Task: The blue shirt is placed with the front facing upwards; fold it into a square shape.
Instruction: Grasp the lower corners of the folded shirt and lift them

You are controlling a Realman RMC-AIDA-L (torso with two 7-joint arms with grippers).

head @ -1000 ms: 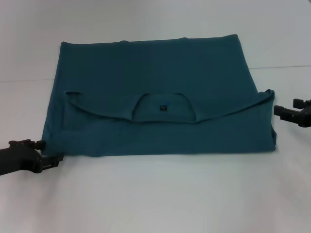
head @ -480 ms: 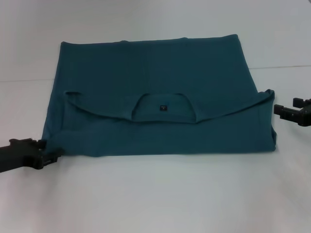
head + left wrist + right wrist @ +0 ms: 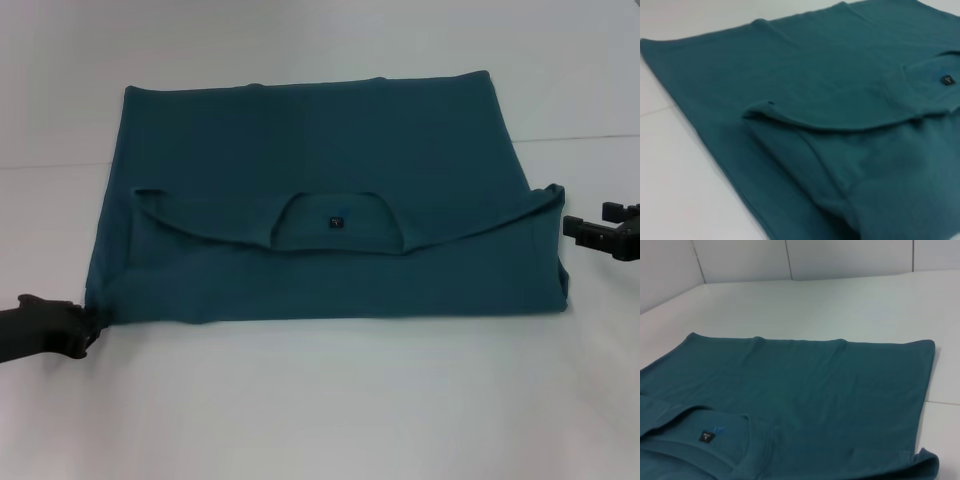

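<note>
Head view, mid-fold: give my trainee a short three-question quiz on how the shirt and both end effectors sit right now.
1. True or false: the blue shirt lies fully spread, unfolded.
2. The left end effector is at the shirt's: A) near left corner B) far right corner C) collar.
3. Fill in: a small dark ___ shows inside the collar.

Key: 1 false, its collar end is folded over the body. 2 A; the right end effector sits off the right edge. 3 label.

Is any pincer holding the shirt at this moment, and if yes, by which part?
Nothing is held. The left pincer is beside the blue shirt at its near left corner; the right pincer is beside its right edge.
</note>
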